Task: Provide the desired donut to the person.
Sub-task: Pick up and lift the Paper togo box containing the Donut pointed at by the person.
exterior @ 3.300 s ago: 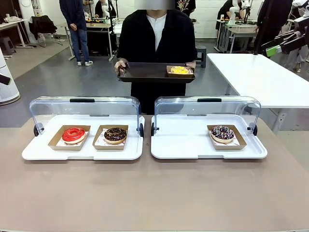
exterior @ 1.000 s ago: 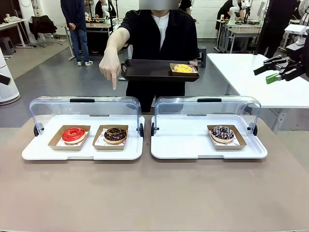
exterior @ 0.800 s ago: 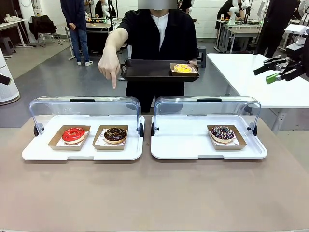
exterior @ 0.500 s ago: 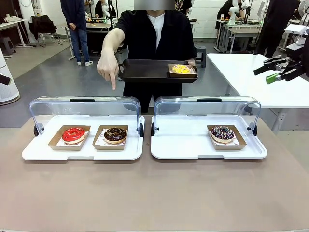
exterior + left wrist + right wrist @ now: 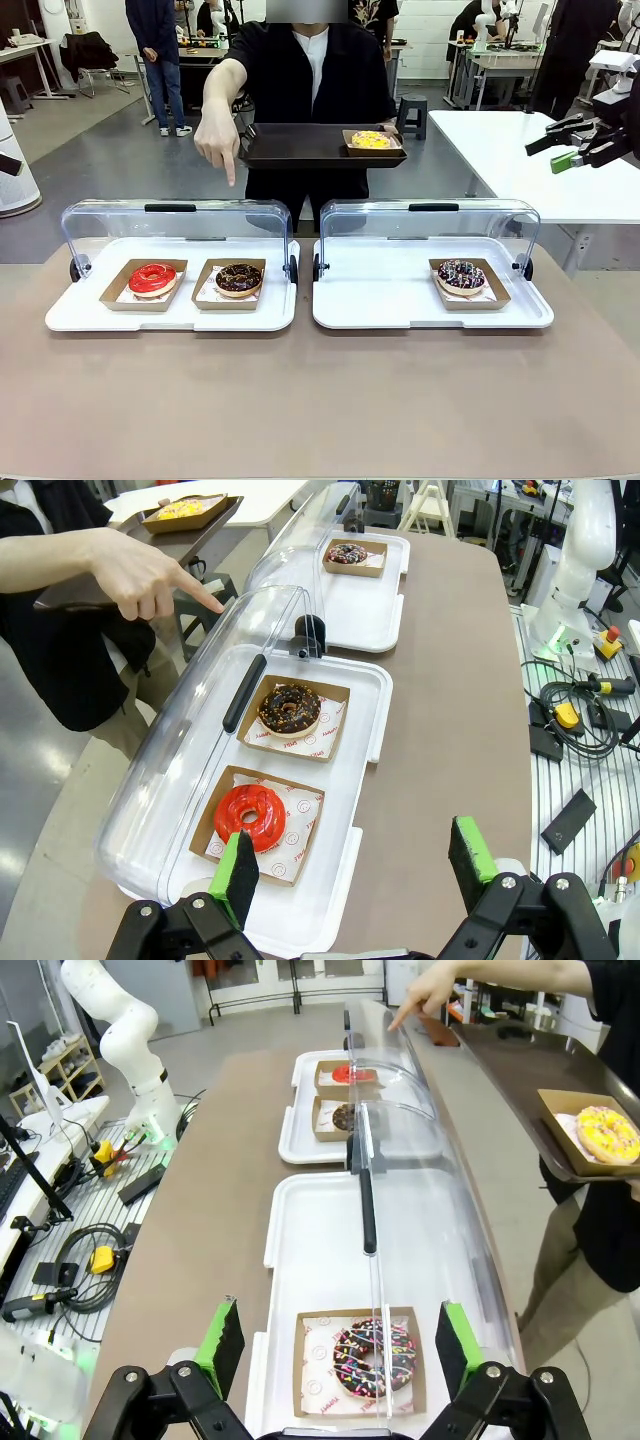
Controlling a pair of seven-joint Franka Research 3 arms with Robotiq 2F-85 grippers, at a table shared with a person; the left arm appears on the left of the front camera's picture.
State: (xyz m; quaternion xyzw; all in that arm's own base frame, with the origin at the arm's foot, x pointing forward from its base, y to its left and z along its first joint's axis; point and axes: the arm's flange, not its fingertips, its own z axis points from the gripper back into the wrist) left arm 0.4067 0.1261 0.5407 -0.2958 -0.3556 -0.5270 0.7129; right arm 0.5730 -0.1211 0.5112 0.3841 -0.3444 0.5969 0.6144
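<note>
Brown counter (image 5: 320, 400) stretches between the robot and a person (image 5: 320, 70) standing at its far edge. Two cases sit side by side on it, toward that far edge, each with a clear lid raised at the back. The left white tray (image 5: 170, 318) holds a red donut (image 5: 152, 278) near its left end and a chocolate donut (image 5: 239, 279) just beside it on the right, each in its own cardboard dish. The right white tray (image 5: 380, 300) carries a sprinkled donut (image 5: 461, 275) near its right end. The person's hand (image 5: 216, 140) points one finger down above the left lid (image 5: 175, 225), more in line with the chocolate donut than the red one. The other hand holds a black tray (image 5: 300, 148) with a yellow donut (image 5: 370, 139) on it. The left tool (image 5: 355, 855) hovers off the left tray's left end, jaws spread and empty. The right tool (image 5: 545, 155) hangs high off the counter's right edge, also spread, gripping nothing.
</note>
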